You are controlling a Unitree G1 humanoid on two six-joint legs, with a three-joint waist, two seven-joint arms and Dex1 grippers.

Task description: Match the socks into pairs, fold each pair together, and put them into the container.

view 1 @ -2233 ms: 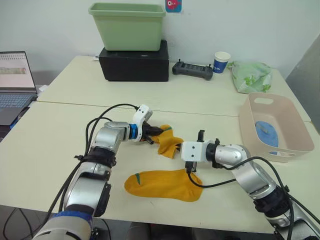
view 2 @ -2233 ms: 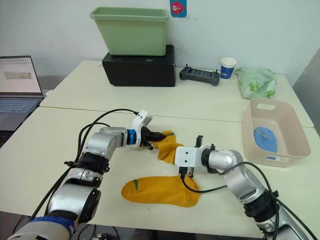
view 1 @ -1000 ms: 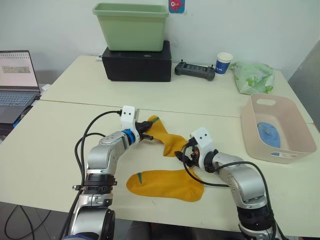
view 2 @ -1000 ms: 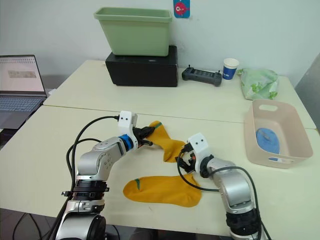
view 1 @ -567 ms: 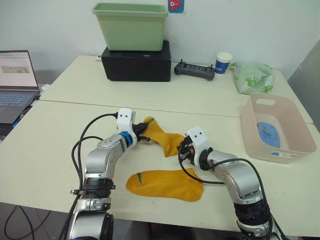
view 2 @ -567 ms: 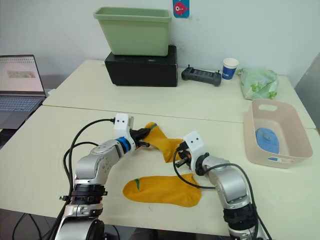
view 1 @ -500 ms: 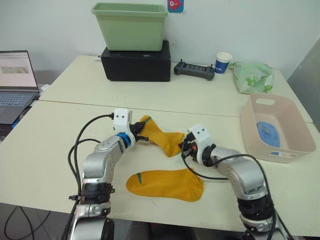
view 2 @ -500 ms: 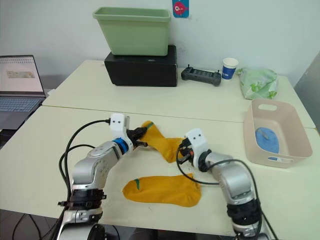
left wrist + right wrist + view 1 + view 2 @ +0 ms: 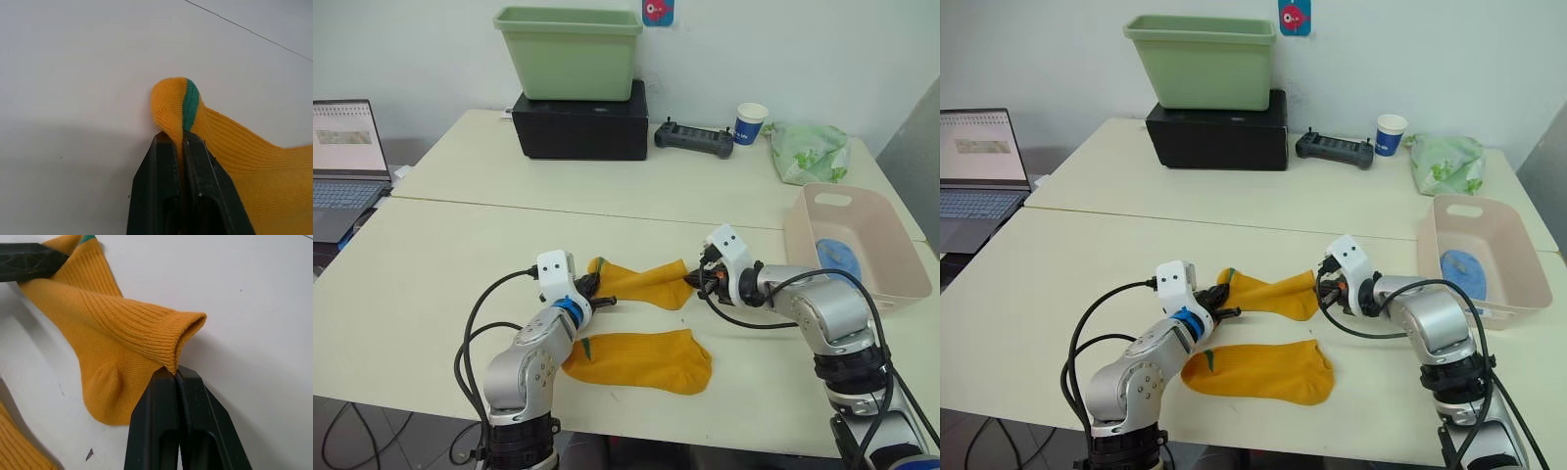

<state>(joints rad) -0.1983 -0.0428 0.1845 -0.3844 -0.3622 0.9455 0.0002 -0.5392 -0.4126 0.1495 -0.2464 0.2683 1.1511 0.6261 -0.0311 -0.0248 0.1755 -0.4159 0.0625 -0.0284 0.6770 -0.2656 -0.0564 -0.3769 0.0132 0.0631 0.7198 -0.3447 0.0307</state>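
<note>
A mustard orange sock point(image 9: 641, 282) hangs stretched between my two grippers just above the table's middle. My left gripper point(image 9: 594, 292) is shut on its green-tipped toe end point(image 9: 188, 98). My right gripper point(image 9: 699, 284) is shut on the ribbed cuff point(image 9: 181, 333). In the wrist views both pairs of fingers point(image 9: 166, 196) point(image 9: 156, 431) pinch the fabric with no gap. A second orange sock point(image 9: 641, 360) lies flat on the table in front of the held one. The pale pink container point(image 9: 800, 240) stands at the right with a light blue sock point(image 9: 837, 259) inside.
At the back, a light green tub point(image 9: 566, 51) sits on a black box point(image 9: 579, 125). A black controller point(image 9: 693, 137), a paper cup point(image 9: 750, 122) and a green-patterned bundle point(image 9: 808, 149) lie to the right of it. A laptop point(image 9: 342, 157) is at the far left.
The held sock went from bunched to stretched out lengthwise. My right gripper moved right with the cuff, and my left gripper drew nearer with the toe. The flat sock stayed put.
</note>
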